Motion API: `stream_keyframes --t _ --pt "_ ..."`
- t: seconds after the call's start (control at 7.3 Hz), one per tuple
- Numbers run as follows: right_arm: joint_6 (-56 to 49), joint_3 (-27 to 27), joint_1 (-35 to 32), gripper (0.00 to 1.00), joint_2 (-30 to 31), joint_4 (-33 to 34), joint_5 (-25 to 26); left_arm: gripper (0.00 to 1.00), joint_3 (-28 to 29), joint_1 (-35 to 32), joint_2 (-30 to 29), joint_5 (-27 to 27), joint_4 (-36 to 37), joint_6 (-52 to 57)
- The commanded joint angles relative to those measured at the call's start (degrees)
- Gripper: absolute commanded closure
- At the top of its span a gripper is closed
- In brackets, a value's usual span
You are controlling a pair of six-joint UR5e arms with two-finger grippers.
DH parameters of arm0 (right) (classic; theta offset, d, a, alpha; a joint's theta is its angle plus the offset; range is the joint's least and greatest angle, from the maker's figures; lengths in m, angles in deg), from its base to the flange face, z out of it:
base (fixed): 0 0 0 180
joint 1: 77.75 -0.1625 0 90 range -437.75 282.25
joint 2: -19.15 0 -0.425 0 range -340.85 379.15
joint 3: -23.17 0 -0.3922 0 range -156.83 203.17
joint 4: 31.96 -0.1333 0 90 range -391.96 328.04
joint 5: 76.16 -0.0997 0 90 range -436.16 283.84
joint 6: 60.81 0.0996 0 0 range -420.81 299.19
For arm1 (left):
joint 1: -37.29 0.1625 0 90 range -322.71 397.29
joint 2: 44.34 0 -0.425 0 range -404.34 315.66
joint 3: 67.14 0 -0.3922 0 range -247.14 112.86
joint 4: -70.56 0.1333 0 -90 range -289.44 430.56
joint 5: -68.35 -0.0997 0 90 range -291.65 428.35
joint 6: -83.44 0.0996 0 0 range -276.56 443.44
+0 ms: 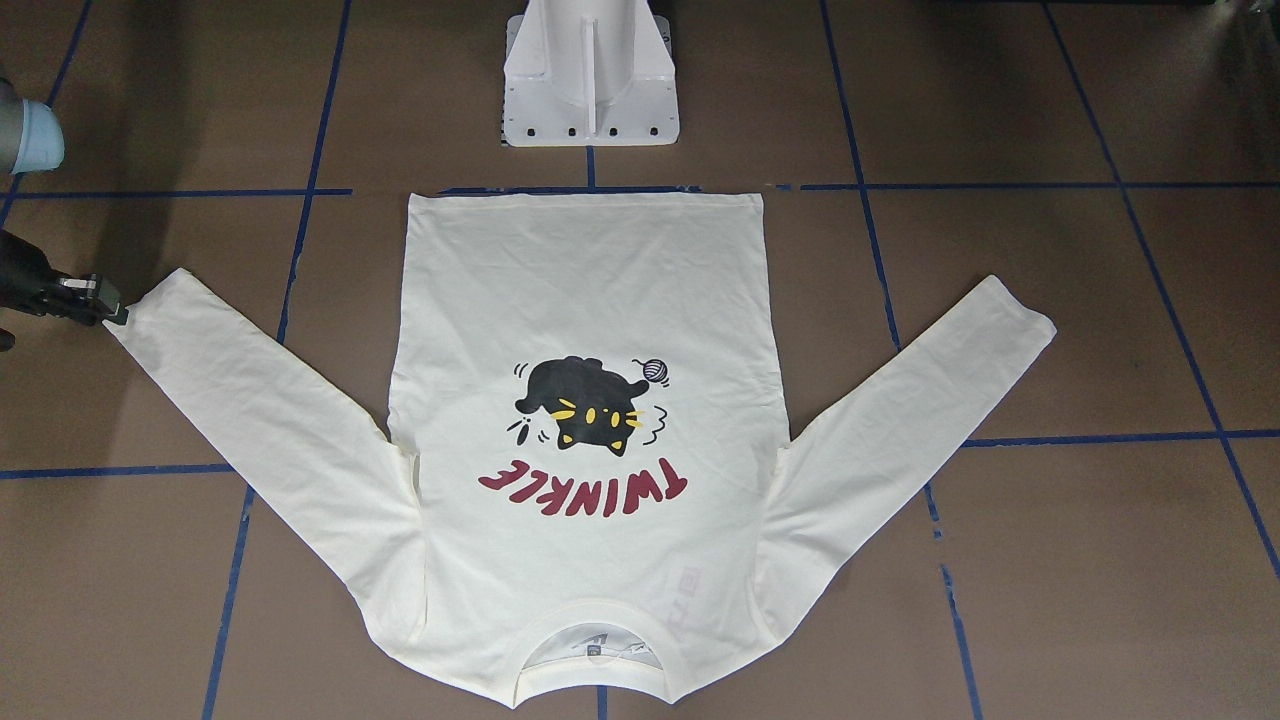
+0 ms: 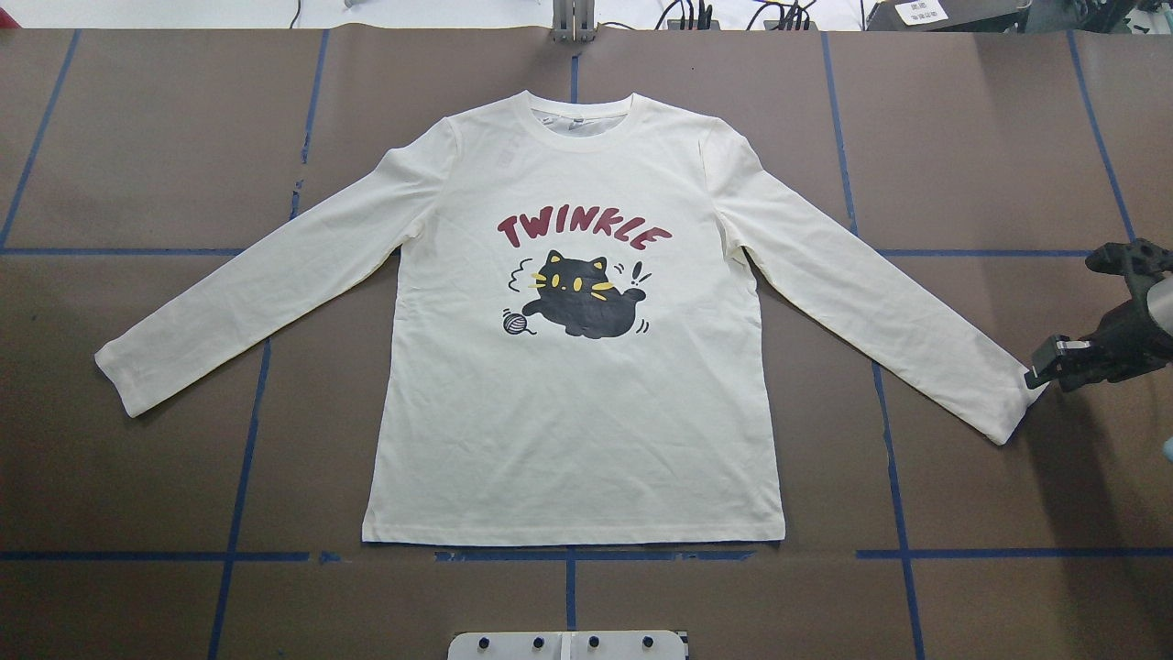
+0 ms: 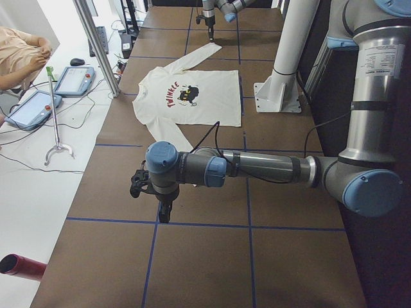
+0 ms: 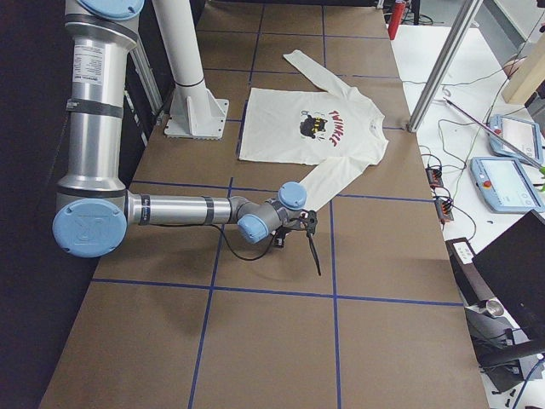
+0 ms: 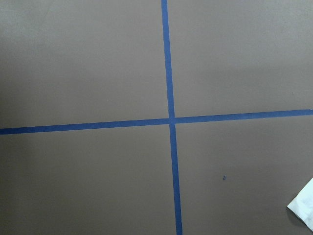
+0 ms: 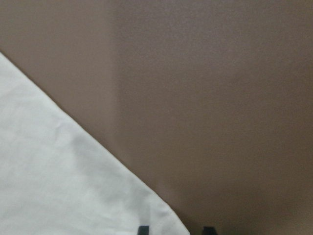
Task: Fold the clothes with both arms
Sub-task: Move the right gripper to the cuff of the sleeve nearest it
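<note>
Brown table (image 2: 137, 137), T-shirt (image 2: 568, 412) laid flat print-up in the middle, sleeves spread. Right gripper (image 2: 1035, 375) is at one cuff's corner, jaws apart, nothing clamped. Left gripper (image 3: 164, 212) hangs above the table well off the shirt; can't tell its opening.

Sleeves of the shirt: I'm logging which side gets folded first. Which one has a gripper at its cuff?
The sleeve on the robot's right: the right gripper sits at its cuff. The left sleeve lies untouched.
</note>
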Motion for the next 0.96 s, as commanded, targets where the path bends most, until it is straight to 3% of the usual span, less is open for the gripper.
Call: stream_keyframes --t 0.0,0.14,0.41,0.55,0.82 --pt "0.0 1.0 0.4 0.67 -1.5 0.2 -0.1 0.00 0.0 0.0 0.0 -0.2 0.0 0.0" --pt "0.0 1.1 0.3 1.00 -1.5 0.2 -0.1 0.00 0.0 0.0 0.0 -0.1 0.0 0.0" --pt "-0.1 0.3 0.3 1.00 -0.4 -0.1 -0.6 0.00 0.1 0.0 0.0 -0.1 0.0 0.0" --pt "0.1 -3.0 0.3 1.00 -0.6 0.6 -0.8 0.00 0.0 0.0 0.0 -0.1 0.0 0.0" --pt "8.7 -5.8 -0.7 1.00 -4.5 0.9 -6.4 0.00 -0.4 0.0 -0.3 0.1 0.0 0.0"
